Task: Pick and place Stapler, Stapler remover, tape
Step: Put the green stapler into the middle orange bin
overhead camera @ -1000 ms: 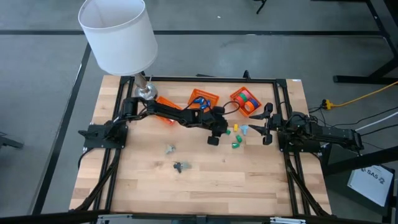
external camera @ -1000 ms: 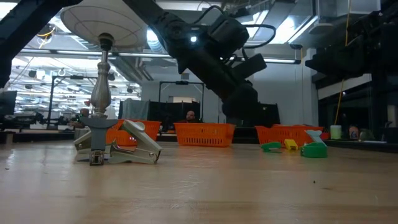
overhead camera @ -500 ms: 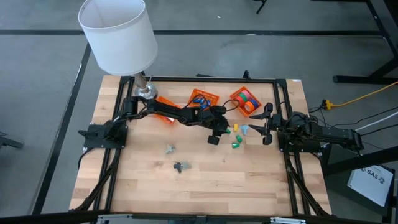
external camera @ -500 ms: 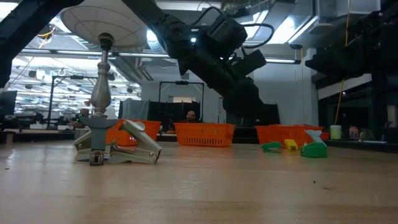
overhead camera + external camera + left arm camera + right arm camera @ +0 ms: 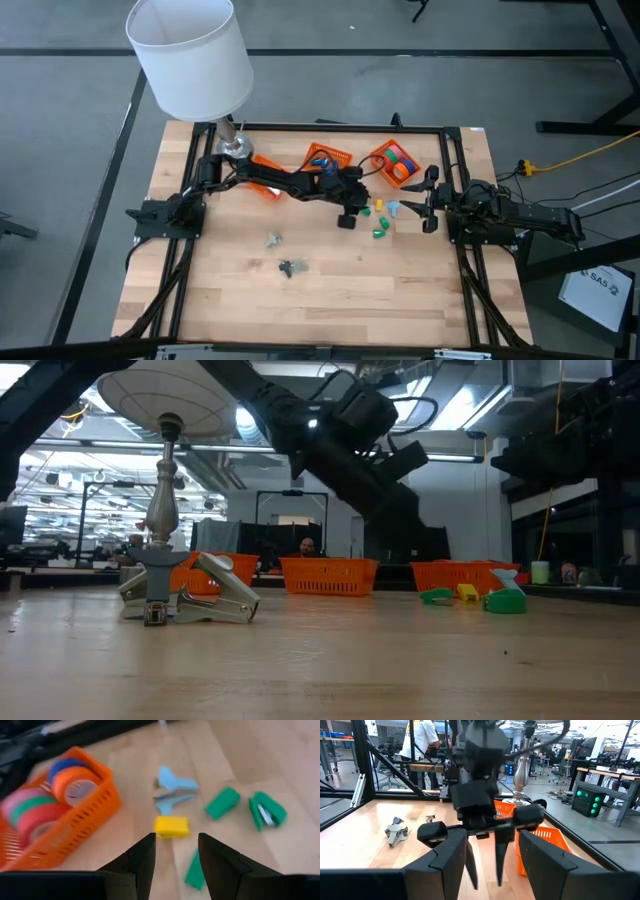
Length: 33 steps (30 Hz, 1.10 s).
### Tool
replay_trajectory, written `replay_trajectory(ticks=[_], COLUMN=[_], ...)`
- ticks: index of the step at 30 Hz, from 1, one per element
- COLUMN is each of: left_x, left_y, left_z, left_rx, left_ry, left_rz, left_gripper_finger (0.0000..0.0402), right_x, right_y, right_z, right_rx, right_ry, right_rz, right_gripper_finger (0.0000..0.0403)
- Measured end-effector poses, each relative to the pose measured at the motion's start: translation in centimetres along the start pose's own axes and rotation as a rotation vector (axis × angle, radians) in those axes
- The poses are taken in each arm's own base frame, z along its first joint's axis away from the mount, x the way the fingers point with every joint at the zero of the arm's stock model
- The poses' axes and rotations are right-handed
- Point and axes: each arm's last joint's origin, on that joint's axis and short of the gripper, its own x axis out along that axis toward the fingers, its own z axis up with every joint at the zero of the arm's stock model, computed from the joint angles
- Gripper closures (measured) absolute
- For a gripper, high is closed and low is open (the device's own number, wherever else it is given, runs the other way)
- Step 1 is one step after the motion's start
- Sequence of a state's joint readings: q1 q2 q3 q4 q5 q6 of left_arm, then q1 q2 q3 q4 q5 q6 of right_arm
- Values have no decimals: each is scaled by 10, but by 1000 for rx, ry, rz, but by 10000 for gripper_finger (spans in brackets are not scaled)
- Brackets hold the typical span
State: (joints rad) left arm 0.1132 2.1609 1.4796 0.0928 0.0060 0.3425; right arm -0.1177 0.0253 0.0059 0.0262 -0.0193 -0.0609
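Wooden table [image 5: 330, 300]: left gripper [image 5: 174, 852] hangs spread, empty, above yellow stapler [image 5: 171, 826] beside tape basket [image 5: 95, 815]. Right gripper [image 5: 489, 851] waits nearby, probably spread. Risk: off-centre descent nudges stapler against basket.

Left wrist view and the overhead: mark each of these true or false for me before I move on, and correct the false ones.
1. The left gripper is open and empty. True.
2. The yellow stapler lies inside the orange basket. False: it lies on the table, beside the basket.
3. Tape rolls sit in that basket. True.
4. The right gripper is clamped on a green stapler. False: it is open and empty, at the table's right edge.
5. The lamp stands at the table's far left corner. True.
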Motion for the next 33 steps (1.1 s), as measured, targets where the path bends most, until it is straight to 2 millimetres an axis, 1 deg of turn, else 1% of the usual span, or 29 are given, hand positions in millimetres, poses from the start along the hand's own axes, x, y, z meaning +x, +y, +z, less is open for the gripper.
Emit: replay_trajectory(ticks=[2, 5, 11, 19, 23, 26, 33], left_x=[-2, -7, -15, -15, -15, -8, 18], left_y=[2, 5, 13, 13, 13, 10, -2], left_z=[14, 33, 51, 44, 44, 39, 15], left_rx=[-5, 1, 14, -11, -12, -10, 32], left_ry=[-8, -1, 18, 91, 92, 93, 147], left_rz=[27, 21, 16, -23, -19, -23, -74], left_gripper_finger=[258, 258, 259, 259, 259, 259, 259], right_x=[0, 0, 0, 0, 0, 0, 0], right_y=[0, 0, 0, 0, 0, 0, 0], right_z=[0, 0, 0, 0, 0, 0, 0], right_rx=[0, 0, 0, 0, 0, 0, 0], right_ry=[0, 0, 0, 0, -1, 0, -1], right_rz=[0, 0, 0, 0, 0, 0, 0], right_gripper_finger=[215, 215, 215, 214, 214, 214, 214])
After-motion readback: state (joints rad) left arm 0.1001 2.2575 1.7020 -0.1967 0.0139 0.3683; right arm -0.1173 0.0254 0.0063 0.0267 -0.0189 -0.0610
